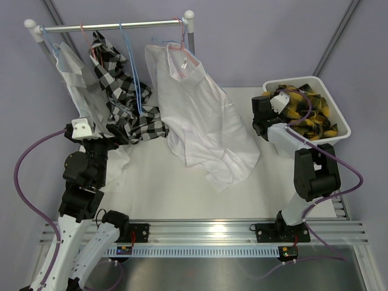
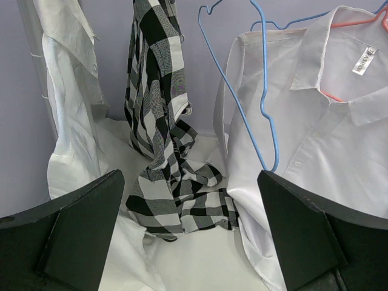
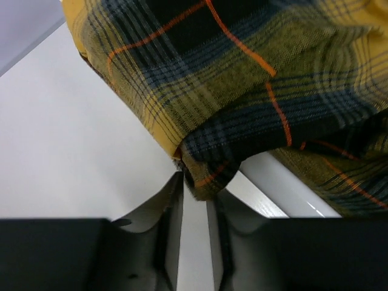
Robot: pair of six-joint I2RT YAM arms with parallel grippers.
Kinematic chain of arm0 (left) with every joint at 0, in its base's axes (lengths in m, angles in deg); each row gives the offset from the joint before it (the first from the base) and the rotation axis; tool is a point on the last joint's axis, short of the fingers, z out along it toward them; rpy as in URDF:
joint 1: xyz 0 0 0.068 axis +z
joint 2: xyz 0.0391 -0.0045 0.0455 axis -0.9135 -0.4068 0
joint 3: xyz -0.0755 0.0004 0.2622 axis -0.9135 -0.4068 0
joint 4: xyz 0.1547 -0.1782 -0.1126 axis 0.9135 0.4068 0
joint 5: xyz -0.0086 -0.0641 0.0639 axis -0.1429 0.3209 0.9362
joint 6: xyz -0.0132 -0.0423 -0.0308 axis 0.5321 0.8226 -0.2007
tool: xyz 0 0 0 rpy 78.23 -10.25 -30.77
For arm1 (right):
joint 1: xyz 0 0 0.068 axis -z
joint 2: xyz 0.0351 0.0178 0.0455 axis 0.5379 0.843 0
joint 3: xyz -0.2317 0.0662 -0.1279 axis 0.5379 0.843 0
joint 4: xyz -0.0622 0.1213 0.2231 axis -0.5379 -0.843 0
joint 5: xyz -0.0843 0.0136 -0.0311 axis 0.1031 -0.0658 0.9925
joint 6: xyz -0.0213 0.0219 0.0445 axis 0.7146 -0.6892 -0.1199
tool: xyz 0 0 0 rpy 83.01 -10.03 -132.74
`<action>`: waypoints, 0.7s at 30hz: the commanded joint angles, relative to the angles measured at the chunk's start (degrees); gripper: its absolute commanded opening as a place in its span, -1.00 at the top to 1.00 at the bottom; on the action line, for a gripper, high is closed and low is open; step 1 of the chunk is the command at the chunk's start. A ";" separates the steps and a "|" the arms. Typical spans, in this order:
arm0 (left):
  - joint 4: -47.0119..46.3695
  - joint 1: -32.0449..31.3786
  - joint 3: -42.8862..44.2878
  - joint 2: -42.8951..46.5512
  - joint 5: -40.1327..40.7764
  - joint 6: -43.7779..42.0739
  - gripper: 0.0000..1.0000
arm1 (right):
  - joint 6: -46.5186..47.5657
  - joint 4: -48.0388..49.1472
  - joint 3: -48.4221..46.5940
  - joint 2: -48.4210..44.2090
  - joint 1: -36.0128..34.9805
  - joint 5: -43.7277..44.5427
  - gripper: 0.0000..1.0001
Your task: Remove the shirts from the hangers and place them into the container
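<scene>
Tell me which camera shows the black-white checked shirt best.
Left wrist: the black-white checked shirt fills the middle, hanging down and bunching on the table, with nothing in front of it. Top external shows it smaller, from the rail down to the table. Right wrist shows none of it, only the yellow plaid shirt.

3 shirts (image 1: 200,121) on rail (image 1: 115,26) at back L; 1 shirt (image 1: 306,112) in container (image 1: 335,106), R side of table (image 1: 176,194).
</scene>
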 commanded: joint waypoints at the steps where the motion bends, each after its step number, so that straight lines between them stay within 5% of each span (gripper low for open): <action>1: -3.43 0.16 0.00 0.86 1.46 -0.77 -0.98 | 0.26 0.42 -3.74 0.09 -0.20 5.37 0.53; 7: -3.44 0.25 -0.09 0.95 1.46 -0.86 -0.98 | 0.79 -1.16 -6.46 -0.44 -0.28 6.07 0.98; 21: -3.52 0.25 -0.09 0.95 1.46 -0.95 -0.98 | 4.75 -6.25 -16.65 -5.89 3.48 6.69 1.00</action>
